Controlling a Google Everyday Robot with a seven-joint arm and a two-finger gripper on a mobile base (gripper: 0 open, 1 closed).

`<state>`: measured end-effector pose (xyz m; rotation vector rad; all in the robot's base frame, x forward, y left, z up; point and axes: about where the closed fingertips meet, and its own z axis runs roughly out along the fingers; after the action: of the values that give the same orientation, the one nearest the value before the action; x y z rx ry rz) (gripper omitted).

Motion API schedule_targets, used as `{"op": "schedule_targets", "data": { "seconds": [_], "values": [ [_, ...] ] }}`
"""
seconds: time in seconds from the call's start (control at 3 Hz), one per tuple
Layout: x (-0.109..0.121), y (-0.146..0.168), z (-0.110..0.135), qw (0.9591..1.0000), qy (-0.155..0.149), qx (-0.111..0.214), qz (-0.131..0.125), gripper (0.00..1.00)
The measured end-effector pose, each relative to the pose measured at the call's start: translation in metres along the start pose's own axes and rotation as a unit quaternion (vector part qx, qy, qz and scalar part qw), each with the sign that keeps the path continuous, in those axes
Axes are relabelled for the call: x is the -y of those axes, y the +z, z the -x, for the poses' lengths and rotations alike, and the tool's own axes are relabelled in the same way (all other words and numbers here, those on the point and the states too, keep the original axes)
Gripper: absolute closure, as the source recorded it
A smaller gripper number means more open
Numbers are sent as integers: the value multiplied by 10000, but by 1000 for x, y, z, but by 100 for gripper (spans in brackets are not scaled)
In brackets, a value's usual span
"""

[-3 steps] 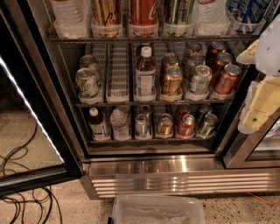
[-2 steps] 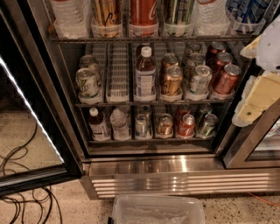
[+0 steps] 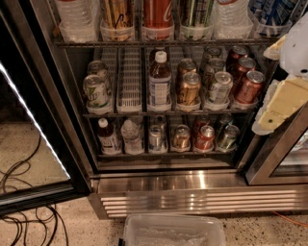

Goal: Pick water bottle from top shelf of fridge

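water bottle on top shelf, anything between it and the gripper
Nothing visible: the fridge door is open. The gripper sits lower right of the water bottle; only a clear lane cup fronts its base.

Water bottle leftmost on top shelf — hand at right edge of fridge.

I'm finding nothing legible on the fridge's cans and bottles, nor on the gripper at right.
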<state>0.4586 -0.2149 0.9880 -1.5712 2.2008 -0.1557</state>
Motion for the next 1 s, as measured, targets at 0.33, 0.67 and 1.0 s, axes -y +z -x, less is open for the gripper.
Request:
{"op": "schedule_targets", "data": {
  "seconds": [0.33,0.67,1.0],
  "values": [
    [14,-9,-1,9989,211,69,-421,0],
    [33,-35,-12,9887,699,154,-1319,0],
    [41,-61,-27,9667,1336,334,-2157,0]
  ]
}}
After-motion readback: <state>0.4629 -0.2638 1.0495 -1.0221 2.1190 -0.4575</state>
